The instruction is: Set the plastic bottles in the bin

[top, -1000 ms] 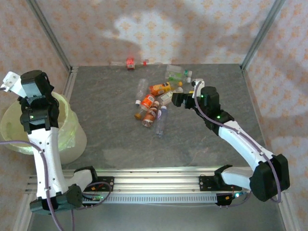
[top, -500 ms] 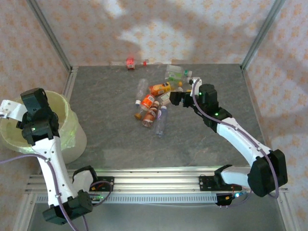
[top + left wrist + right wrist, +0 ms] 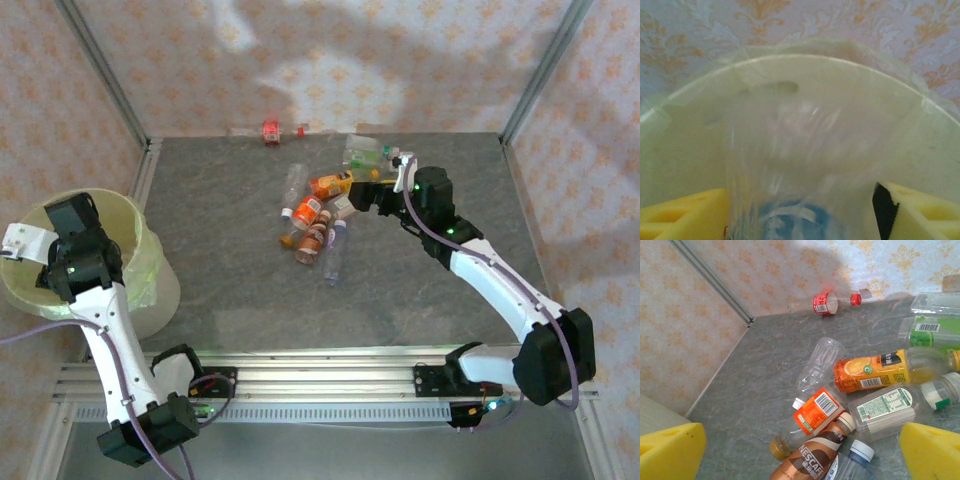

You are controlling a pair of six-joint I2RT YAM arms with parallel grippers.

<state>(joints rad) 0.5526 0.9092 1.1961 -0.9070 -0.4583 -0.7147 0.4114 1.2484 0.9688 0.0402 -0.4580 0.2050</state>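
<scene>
Several plastic bottles lie in a heap mid-table: an orange juice one, an orange-labelled clear one, a brown coffee one, a white-labelled one and a green-labelled one. A red cola-labelled bottle lies apart against the back wall. My right gripper hangs open above the heap's right side, holding nothing. My left gripper points down into the bin, jaws open. A blurred clear bottle with a blue label is between the yellow fingers.
The bin stands off the table's left edge, beside the metal frame post. Patterned walls close the back and sides. The rail with both arm bases runs along the near edge. Bare grey tabletop lies between bin and heap.
My left arm has dropped lower and toward the near edge over the bin and its jaws have widened around the clear bottle. My right gripper has edged up over the heap.
</scene>
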